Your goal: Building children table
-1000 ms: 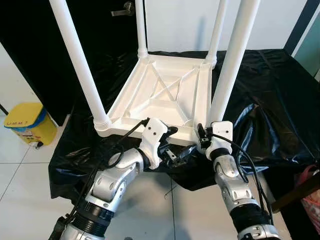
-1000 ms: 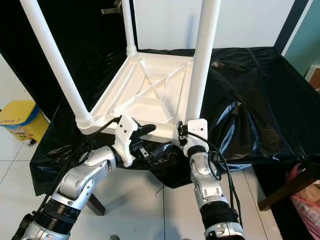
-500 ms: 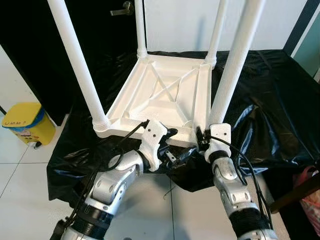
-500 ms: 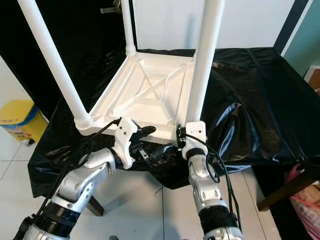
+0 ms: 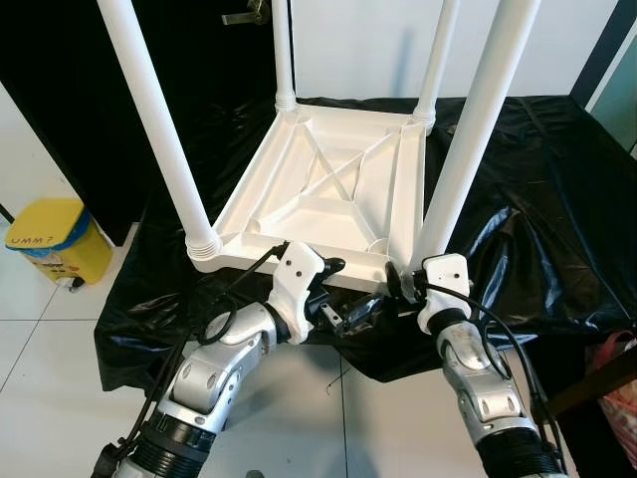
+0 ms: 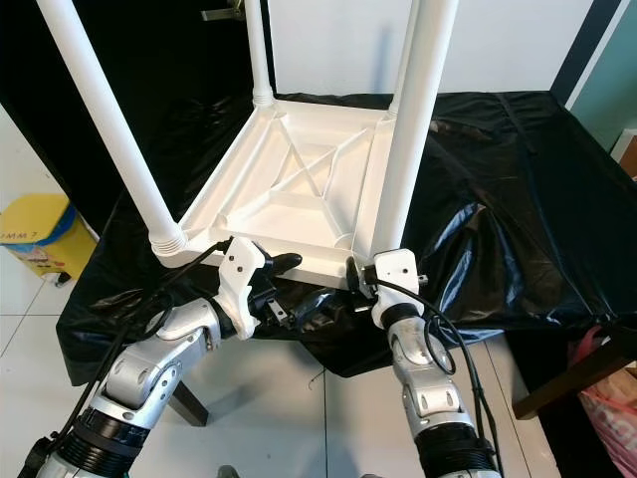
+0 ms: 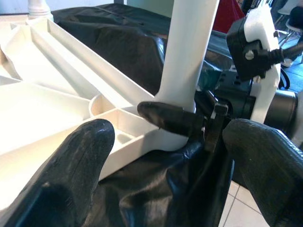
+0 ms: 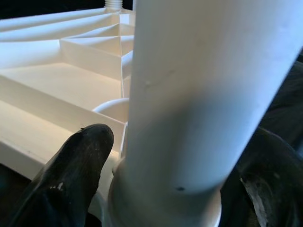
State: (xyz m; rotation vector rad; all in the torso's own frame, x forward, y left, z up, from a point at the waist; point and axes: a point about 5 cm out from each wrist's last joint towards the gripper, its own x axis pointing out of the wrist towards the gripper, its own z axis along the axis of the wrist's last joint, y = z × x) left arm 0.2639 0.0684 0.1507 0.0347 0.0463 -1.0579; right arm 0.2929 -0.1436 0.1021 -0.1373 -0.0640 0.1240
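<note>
A white children's table [image 5: 299, 214] lies upside down on a black cloth, its ribbed underside facing up and all legs standing. My right gripper [image 5: 403, 289] is at the foot of the near right leg [image 5: 473, 139], one finger [image 8: 71, 175] on each side of the leg [image 8: 199, 94], open around it. Just left of it, my left gripper [image 5: 338, 294] is open at the tabletop's front edge [image 7: 137, 142], holding nothing. The near left leg [image 5: 159, 129] rises further left.
The black cloth [image 5: 537, 199] covers the work surface and hangs over its front edge. A yellow bin [image 5: 45, 239] stands on the white tiled floor at the left. A pink bag [image 5: 622, 398] and a dark wooden bar [image 5: 597, 383] are at the lower right.
The camera has shifted slightly. My left arm has drawn a little to the left along the table's front edge. The right gripper stays at the leg's foot.
</note>
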